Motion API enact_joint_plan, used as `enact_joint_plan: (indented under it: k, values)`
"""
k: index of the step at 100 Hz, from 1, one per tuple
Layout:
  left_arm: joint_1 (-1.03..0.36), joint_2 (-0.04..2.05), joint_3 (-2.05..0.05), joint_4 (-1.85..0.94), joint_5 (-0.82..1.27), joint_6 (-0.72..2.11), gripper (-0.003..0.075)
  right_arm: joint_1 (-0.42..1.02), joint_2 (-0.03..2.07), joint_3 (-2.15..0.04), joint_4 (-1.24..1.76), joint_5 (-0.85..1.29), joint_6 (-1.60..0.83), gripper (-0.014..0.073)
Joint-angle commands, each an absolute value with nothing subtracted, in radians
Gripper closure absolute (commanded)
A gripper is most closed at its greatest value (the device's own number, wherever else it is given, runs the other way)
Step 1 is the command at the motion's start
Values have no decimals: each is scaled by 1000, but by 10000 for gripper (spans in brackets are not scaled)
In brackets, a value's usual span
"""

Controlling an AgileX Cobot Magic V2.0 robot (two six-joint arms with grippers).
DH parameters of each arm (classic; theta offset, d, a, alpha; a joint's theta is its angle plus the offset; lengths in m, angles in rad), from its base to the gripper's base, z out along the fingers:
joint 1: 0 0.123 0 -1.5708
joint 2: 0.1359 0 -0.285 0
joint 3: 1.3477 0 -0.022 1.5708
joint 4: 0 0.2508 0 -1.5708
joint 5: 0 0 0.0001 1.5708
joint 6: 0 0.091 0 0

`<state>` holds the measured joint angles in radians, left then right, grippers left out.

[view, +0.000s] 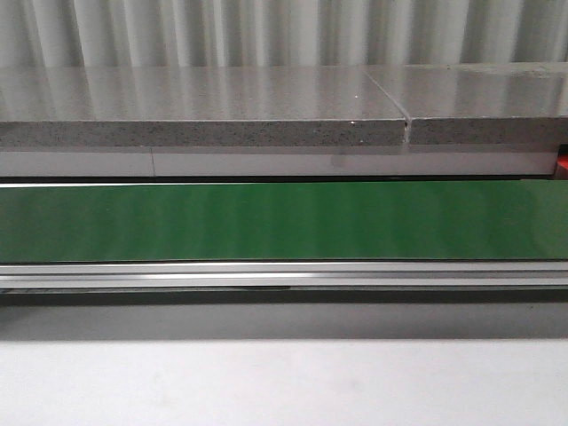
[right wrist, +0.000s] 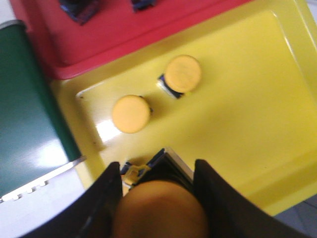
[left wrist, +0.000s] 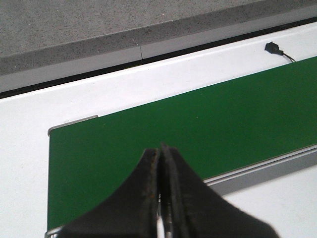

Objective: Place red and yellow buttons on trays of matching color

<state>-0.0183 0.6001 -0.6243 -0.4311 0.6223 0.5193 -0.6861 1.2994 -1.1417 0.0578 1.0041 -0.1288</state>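
Yellow button (right wrist: 161, 208) clamped in my right gripper (right wrist: 158, 173) over the yellow tray (right wrist: 247, 134) beside two others, next I lower and release; left gripper (left wrist: 161, 198) pinched closed, empty, above the green belt (left wrist: 198, 129).

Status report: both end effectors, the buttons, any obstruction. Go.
Left end effector shut, empty, over green belt. Right end effector shut on yellow button, above yellow tray. Two yellow buttons already in it. Nothing blocking.

No readable text, labels, brands or numbers showed in any view. The green conveyor belt (view: 284, 220), yellow tray (right wrist: 237, 124) and red tray (right wrist: 124, 29) carried no legible markings.
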Motion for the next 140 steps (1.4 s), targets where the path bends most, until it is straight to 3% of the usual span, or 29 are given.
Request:
enact_joint_plan:
  k: [1, 32, 125, 140]
  values:
    - [-24, 600, -651, -456, 554, 516, 740, -740, 1266, -1132, 52, 922, -114, 489]
    - [-24, 600, -651, -456, 554, 516, 740, -792, 1272, -924, 52, 695, -98, 489]
    - [-24, 600, -651, -456, 554, 516, 740, -793, 1529, -922, 126, 574, -71, 489]
    - [-24, 600, -651, -456, 554, 516, 740, -793, 1563, -922, 136, 574, -71, 439]
